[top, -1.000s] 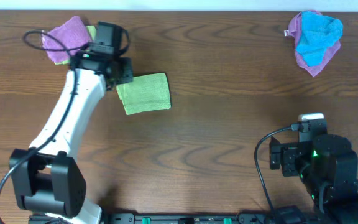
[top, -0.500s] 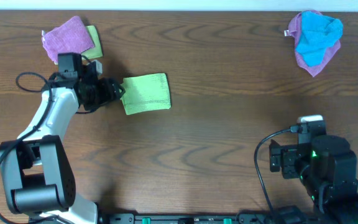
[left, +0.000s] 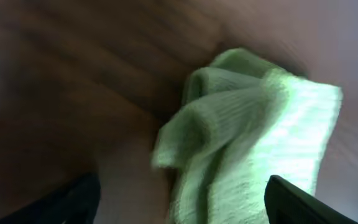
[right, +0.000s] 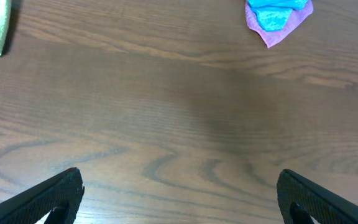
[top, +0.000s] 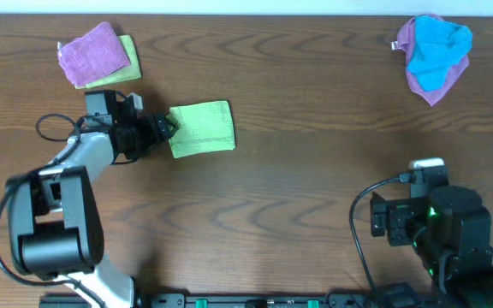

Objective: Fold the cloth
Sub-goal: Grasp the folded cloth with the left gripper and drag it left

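Left fingers (left: 291,208) gape at the cloth (left: 260,137), edge rumpled.

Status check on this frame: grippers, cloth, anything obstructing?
Left gripper open at the cloth, not gripping. Right gripper open, well clear. Cloth lies folded, left edge bunched. Nothing obstructing.

Ribbed, fuzzy microfibre cloth (top: 202,128) on smooth, matt wooden table (top: 315,171)

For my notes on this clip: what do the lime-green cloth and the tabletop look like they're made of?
Lime-green cloth: soft, matte, finely ribbed textile with a fuzzy nap, likely microfibre; it bunches into limp folds. Tabletop: dark brown wood grain, smooth with a slight sheen; solid wood or printed laminate, the look leaves that open.
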{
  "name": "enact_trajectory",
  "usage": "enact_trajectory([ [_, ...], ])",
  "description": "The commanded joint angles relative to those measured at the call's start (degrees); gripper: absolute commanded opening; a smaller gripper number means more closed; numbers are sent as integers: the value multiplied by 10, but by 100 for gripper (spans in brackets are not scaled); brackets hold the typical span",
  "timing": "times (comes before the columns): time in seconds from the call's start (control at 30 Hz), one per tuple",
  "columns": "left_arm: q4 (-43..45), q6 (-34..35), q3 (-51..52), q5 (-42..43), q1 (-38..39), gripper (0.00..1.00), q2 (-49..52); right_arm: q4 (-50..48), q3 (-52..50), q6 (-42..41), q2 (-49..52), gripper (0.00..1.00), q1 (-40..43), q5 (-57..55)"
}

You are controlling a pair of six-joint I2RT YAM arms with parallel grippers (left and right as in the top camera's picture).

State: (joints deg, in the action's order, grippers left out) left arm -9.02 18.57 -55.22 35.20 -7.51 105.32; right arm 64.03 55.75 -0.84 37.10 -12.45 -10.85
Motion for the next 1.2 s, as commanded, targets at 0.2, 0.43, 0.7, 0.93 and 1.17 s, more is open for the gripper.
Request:
enact_trajectory([
  [0.2,74,71,6,71,1,89,96,0,0,-8,0,99,5,8],
  [0.43,105,89,6,121,14,89,165,-3,0,-8,0,99,5,8],
  [0.7,133,90,6,113,70,79,194,-6,0,-9,0,99,5,8],
  [0.93,155,89,5,81,94,6,198,-5,0,-18,0,99,5,8],
  [1.17,147,80,-61,134,87,6,198,-6,0,-17,0,99,5,8],
])
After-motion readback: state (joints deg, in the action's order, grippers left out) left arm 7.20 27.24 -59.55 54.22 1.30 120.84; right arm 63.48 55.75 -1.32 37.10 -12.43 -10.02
